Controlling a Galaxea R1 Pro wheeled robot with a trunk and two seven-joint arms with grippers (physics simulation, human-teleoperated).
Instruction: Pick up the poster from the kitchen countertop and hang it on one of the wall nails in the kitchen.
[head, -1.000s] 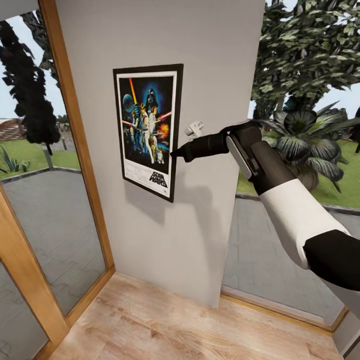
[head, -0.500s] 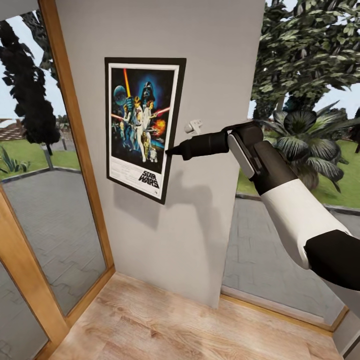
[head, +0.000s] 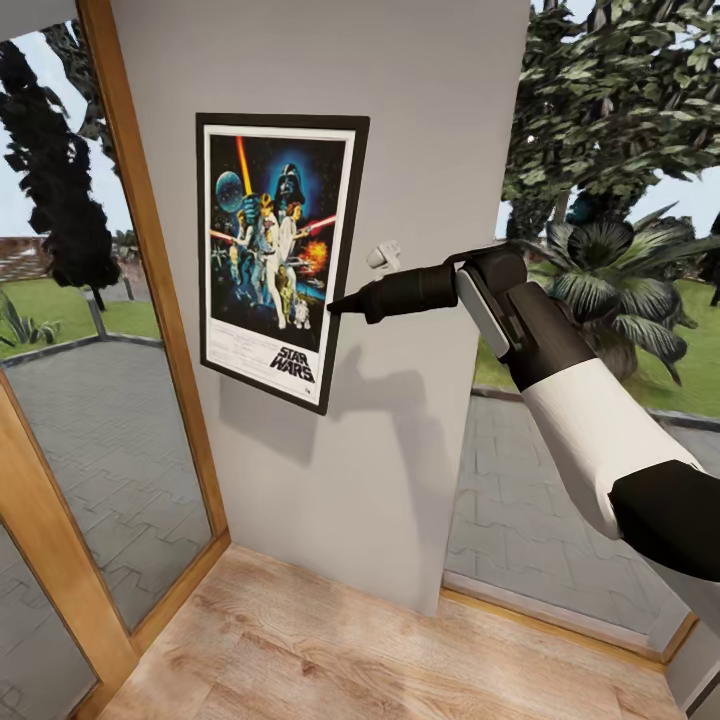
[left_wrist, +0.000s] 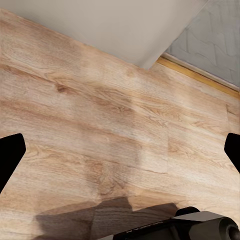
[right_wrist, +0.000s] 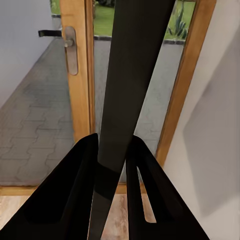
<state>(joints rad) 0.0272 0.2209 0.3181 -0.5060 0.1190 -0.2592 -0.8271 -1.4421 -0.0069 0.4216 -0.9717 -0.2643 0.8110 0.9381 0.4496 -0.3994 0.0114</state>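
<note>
One right gripper (head: 335, 303) pinches the poster (head: 275, 255) edge at its 3 o'clock; keep it flat to the wall (head: 420, 120), seeking a nail you can't yet see.

Poster (head: 270, 255) held in front of wall (head: 420, 150) (left of hook (head: 384, 257)).

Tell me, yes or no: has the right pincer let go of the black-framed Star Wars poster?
No: the right pincer has both dark fingers pressed against the edge of the black-framed Star Wars poster between them.
</note>
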